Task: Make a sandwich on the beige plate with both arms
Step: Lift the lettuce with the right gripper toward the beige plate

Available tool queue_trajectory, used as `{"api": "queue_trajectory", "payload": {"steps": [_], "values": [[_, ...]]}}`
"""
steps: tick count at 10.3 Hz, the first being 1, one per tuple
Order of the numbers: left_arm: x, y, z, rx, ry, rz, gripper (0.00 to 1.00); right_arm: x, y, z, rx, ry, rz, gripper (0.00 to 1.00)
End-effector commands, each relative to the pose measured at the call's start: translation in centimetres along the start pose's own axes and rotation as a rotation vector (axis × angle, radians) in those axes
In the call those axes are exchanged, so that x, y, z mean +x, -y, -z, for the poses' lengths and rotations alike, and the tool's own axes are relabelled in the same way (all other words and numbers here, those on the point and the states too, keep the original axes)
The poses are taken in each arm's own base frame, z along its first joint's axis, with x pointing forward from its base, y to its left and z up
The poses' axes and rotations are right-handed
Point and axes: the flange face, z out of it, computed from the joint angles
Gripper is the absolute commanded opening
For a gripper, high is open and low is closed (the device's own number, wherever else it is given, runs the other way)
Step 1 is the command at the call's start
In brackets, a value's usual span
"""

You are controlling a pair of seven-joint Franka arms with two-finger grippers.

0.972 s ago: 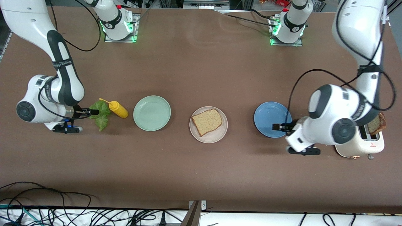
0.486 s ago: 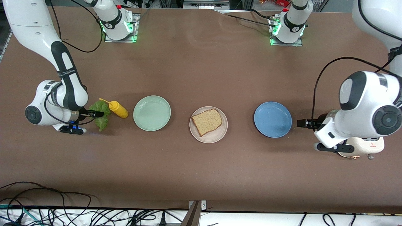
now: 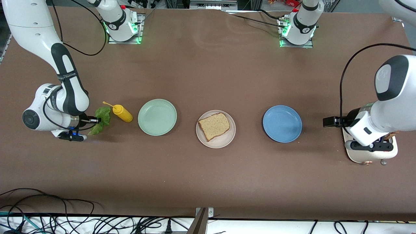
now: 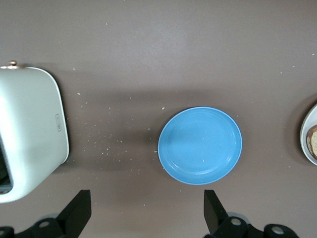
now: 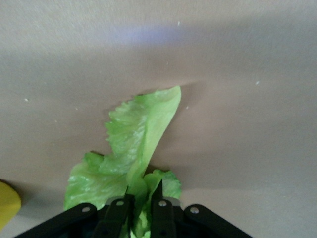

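The right gripper (image 3: 97, 120) is pinched on the lettuce (image 3: 99, 120) at the right arm's end of the table, just beside the yellow bottle (image 3: 122, 113); its fingers (image 5: 161, 210) squeeze the leaf's base. The left gripper (image 3: 328, 122), jaws wide apart and holding nothing, hovers between the blue plate (image 3: 282, 123) and the toaster (image 3: 370, 155). One bread slice (image 3: 214, 126) lies on the beige plate (image 3: 224, 141), between the blue and green plate (image 3: 157, 117).

Matte brown table (image 3: 208, 74), perhaps cloth-covered; matte beige plate (image 3: 227, 139); rough speckled bread slice (image 3: 214, 125); ruffled lettuce leaf (image 5: 133, 144).
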Motion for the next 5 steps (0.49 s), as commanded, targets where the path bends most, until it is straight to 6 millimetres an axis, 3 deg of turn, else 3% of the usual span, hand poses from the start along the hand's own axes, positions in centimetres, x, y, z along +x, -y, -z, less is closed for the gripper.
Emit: {"api": "queue_trajectory", "payload": {"steps": [1,3,5], "values": [[-1.4,0.9,2.1,0.031,-0.016,-0.012,1.00,0.5,-0.1,4.2,0.016,0.000,0.029,0.00],[-2.0,3.0,3.3,0.025,-0.034,0.019,1.00,1.1,-0.1,9.3,0.002,0.029,0.045,0.00],[-2.2,3.3,4.0,0.026,-0.045,0.026,1.00,1.3,-0.1,14.7,-0.025,0.020,0.058,0.00]]}}
